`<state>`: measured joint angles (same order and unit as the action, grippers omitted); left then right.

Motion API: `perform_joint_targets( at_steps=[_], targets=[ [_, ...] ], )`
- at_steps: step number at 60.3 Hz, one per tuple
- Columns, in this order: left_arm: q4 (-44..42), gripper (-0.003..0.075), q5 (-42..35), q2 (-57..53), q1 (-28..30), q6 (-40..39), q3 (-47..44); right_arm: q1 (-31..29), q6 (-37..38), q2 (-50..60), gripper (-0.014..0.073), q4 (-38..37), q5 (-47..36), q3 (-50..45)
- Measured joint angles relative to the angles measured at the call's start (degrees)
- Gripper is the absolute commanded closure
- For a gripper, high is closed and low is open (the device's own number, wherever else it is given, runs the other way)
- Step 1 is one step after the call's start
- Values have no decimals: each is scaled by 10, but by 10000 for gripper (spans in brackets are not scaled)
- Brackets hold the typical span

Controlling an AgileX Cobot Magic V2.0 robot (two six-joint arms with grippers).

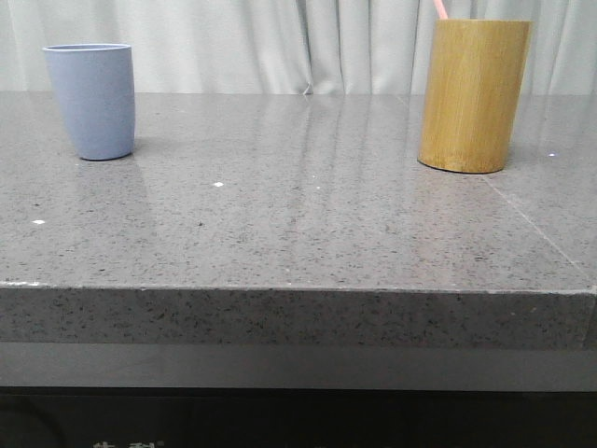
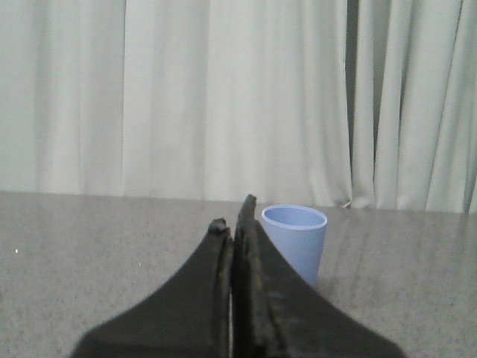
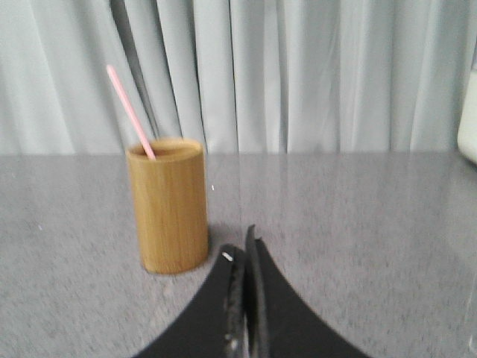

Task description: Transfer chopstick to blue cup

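Our right hand (image 3: 244,250) clenched, empty, like left hand (image 2: 233,221) | step: start | next: we grab thin pink chopstick (image 3: 130,112) from tall bamboo holder (image 3: 169,205).

Chopstick (image 1: 440,9) in front view: only short pink tip shows, top cut by picture edge, rest hidden inside bamboo holder (image 1: 473,95). Right wrist view: chopstick lower part hidden in holder; picture soft, blurry. White thing (image 3: 469,119) at edge cut off, cannot tell what. Blue cup (image 2: 297,242) partly hidden behind left gripper (image 2: 237,224). Writing (image 1: 126,444) at front view bottom cut off.
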<state>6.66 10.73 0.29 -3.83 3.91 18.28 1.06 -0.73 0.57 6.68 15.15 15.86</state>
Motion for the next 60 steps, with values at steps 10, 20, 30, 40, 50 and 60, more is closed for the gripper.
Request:
perform_joint_targets(
  at_steps=[10,20,30,40,50,60],
  targets=[
    [0,739,77,56,0,0,109,0,0,-46,662,-2,50,95],
    [0,739,169,141,0,0,203,0,0,-132,662,-4,97,173],
    [0,739,211,207,0,0,237,0,0,-209,662,-5,126,206],
    [0,739,221,248,0,0,237,0,0,-264,662,-5,136,206],
    [0,739,223,281,0,0,237,0,0,-301,662,-5,146,206],
    [0,727,223,304,0,0,237,0,0,-318,613,-5,152,206]
  ],
)
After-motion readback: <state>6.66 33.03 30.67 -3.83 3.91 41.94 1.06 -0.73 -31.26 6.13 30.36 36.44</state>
